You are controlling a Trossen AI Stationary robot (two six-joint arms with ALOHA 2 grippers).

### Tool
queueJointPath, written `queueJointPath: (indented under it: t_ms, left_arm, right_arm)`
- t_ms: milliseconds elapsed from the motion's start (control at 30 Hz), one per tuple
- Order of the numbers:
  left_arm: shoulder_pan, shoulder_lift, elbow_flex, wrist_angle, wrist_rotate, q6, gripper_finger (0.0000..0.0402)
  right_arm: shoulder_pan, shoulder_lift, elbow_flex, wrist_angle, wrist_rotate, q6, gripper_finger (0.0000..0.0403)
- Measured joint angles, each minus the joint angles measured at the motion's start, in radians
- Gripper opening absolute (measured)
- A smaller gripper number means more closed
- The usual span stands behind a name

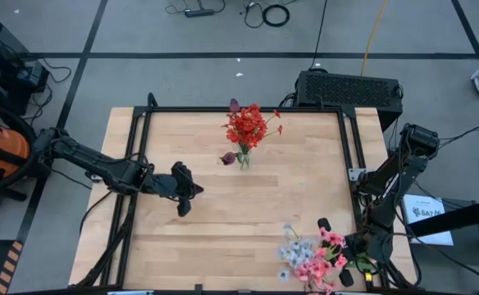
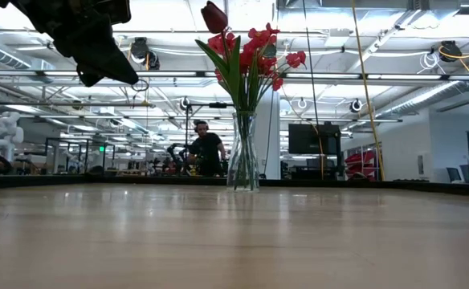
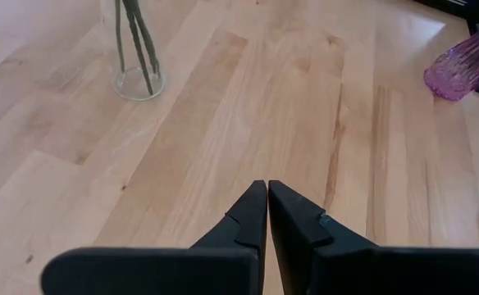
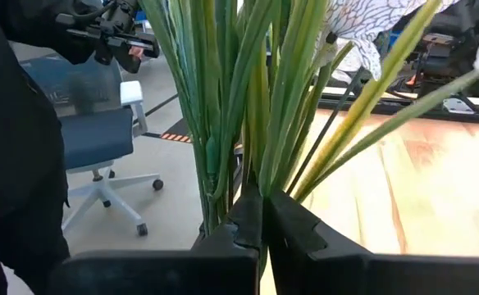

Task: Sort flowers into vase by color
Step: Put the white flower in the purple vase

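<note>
Left gripper (image 1: 182,205), jaws closed and empty, hovers at 8 o'clock of the clear vase (image 1: 244,158) already holding red flowers (image 1: 248,127); right gripper (image 4: 264,215), closed amid the pink and white flowers (image 1: 313,260) at the table's 5 o'clock corner, likely must lift one next.

Looking past the right gripper (image 4: 264,201), fingers (image 4: 239,217) pressed together. Rising just behind the fingertips: a dense bunch of green stems (image 4: 231,90), with a pale white-grey veined petal (image 4: 358,24) showing among them. Standing beyond on the grey floor: a blue office chair (image 4: 100,139). Lying alongside: the wooden table (image 4: 436,188).
</note>
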Motion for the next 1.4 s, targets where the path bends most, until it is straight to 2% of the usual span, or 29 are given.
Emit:
queueJointPath:
  t_ms: [333,533,633,1033,1400]
  left_arm:
    - [0.000,0.000,0.000,0.000,-0.003,0.001,0.0022]
    - [0.000,0.000,0.000,0.000,-0.003,0.001,0.0022]
    - [0.000,0.000,0.000,0.000,-0.003,0.000,0.0022]
    - [0.000,0.000,0.000,0.000,-0.003,-0.002,0.0022]
    - [0.000,0.000,0.000,0.000,-0.010,-0.007,0.0022]
  right_arm:
    - [0.000,0.002,-0.002,0.036,-0.004,0.007,0.0000]
    - [-0.001,-0.008,-0.003,0.038,-0.005,0.119,0.0002]
    - [-0.002,-0.029,-0.003,0.039,-0.004,0.161,0.0015]
    - [-0.002,-0.117,-0.003,-0.038,0.024,0.133,0.0090]
    - [-0.002,-0.209,-0.002,-0.096,0.016,0.152,0.0111]
